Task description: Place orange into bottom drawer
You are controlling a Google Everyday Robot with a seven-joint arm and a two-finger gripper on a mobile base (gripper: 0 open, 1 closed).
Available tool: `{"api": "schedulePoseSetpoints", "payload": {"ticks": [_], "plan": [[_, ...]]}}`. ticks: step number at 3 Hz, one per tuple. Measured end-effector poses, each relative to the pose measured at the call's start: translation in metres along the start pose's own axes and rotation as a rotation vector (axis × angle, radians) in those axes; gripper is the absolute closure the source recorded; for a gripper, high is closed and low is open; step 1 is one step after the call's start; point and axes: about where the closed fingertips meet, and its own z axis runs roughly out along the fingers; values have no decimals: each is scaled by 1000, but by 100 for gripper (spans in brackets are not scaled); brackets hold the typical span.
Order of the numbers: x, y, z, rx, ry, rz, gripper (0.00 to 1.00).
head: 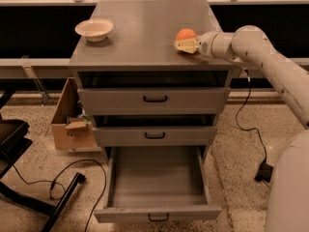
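Observation:
The orange [186,34] rests on top of the grey cabinet [145,37], near its right edge. My gripper [186,46] reaches in from the right at cabinet-top height, right in front of the orange and against it, hiding its lower part. The bottom drawer [157,212] is pulled out wide, and its flat grey tray holds nothing. The two shallower drawers above it are slightly ajar.
A cream bowl [94,29] sits on the cabinet top at the back left. A cardboard box [67,124] stands on the floor left of the cabinet. A black chair base [29,197] and cables lie at lower left. A power adapter [263,171] lies on the floor at right.

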Motion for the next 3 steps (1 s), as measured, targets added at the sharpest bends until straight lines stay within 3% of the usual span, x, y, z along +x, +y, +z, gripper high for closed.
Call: {"api": "schedulePoseSetpoints", "payload": {"ticks": [1, 2, 3], "plan": [[0, 0, 0, 0, 0, 0, 91], [0, 0, 0, 0, 0, 0, 100], [-12, 8, -23, -22, -35, -21, 100]]}}
